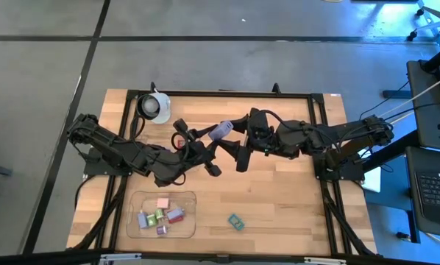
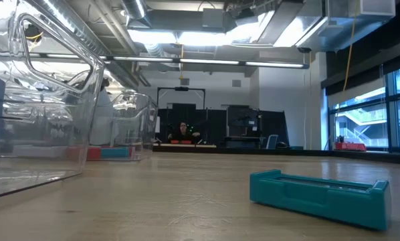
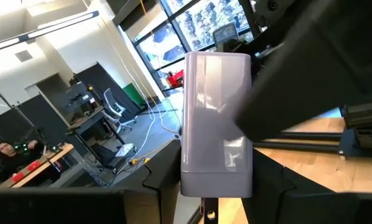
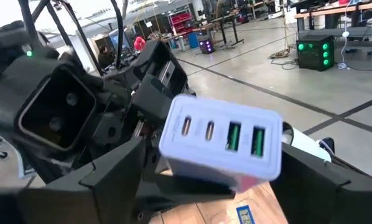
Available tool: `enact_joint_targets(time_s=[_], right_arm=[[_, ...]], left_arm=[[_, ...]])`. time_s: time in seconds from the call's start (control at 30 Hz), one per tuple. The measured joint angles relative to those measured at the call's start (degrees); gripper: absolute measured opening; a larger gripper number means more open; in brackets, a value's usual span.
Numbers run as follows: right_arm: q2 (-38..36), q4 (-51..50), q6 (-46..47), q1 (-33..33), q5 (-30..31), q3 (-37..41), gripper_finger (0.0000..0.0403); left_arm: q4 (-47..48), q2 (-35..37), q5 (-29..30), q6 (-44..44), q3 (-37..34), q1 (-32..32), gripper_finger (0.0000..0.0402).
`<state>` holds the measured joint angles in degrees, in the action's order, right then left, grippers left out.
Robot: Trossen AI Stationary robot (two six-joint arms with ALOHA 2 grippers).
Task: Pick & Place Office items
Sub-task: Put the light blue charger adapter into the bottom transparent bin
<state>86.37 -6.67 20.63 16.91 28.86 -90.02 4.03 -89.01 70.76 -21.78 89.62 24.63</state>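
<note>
A lavender block with a row of ports on one end (image 1: 221, 131) is up in the air over the table's middle, between both arms. My left gripper (image 3: 214, 199) comes at it from the table's left and my right gripper (image 4: 220, 186) from the right, the left shut on it, the right opening. In the right wrist view the ported end (image 4: 220, 134) faces the camera. A teal piece (image 1: 236, 221) (image 2: 320, 194) lies flat on the table near the near edge. Several small pink, lavender, green and red pieces (image 1: 161, 215) lie in a clear tray. My left gripper pinches the lavender block between its two fingers at its lower end (image 3: 214, 177), fingers lying along it. The block stands up past the fingers, lifted clear of the table. My right gripper is letting go of the same block, its two fingers open, one at each side, near the ported end (image 4: 173, 146). One dark finger (image 3: 285, 106) lies over the block's side.
A clear shallow tray (image 1: 142, 200) sits near the table's near left edge; its clear walls (image 2: 46, 120) fill the low view's left. A white round cup (image 1: 154, 107) stands at the far left. Bare wood lies at the near right. A person sits in the room behind.
</note>
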Motion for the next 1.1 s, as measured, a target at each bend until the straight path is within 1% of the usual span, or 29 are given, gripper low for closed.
enact_joint_targets(time_s=[0.2, 0.33, 0.5, 0.6, 0.7, 0.73, 0.8, 0.93, 1.1], right_arm=[[-0.17, -2.62, -0.03, 0.00, 0.02, 0.00, 0.0349], [-2.01, -9.32, 0.04, -0.47, -0.04, 0.04, 0.0360], [-6.52, -19.51, 2.44, -0.85, -0.70, 0.04, 0.0362], [-9.62, -26.20, 3.89, -0.80, -3.47, 0.04, 0.0361], [-12.07, -32.33, 6.57, -0.33, -6.21, 0.04, 0.0361], [-12.63, -34.12, 7.62, -0.14, -6.21, 0.04, 0.0361], [-13.35, -36.85, 9.06, 0.53, -5.34, 0.04, 0.0361], [-13.53, -39.73, 10.61, 1.58, -3.07, 0.04, 0.0361], [-12.58, -40.91, 12.60, 2.05, -2.88, 0.04, 0.0361]], left_arm=[[-0.02, 0.00, 0.04, 0.09, 0.00, 0.02, 0.0129], [-0.01, 0.00, 0.07, 0.08, 0.00, 0.02, 0.0129], [0.13, 0.00, 0.18, 0.43, 0.00, 0.02, 0.0129], [2.69, 0.00, 0.13, 5.91, 0.00, 0.00, 0.0129], [8.76, 0.00, -2.16, 17.33, 0.00, 0.01, 0.0129], [11.10, 0.00, -3.98, 22.04, 0.00, 0.00, 0.0129], [15.37, 0.00, -9.44, 31.28, 0.00, -0.25, 0.0129], [24.41, 0.00, -25.42, 48.12, 0.00, -1.59, 0.0129], [39.13, 0.00, -41.54, 63.78, 0.00, -1.67, 0.0129]])
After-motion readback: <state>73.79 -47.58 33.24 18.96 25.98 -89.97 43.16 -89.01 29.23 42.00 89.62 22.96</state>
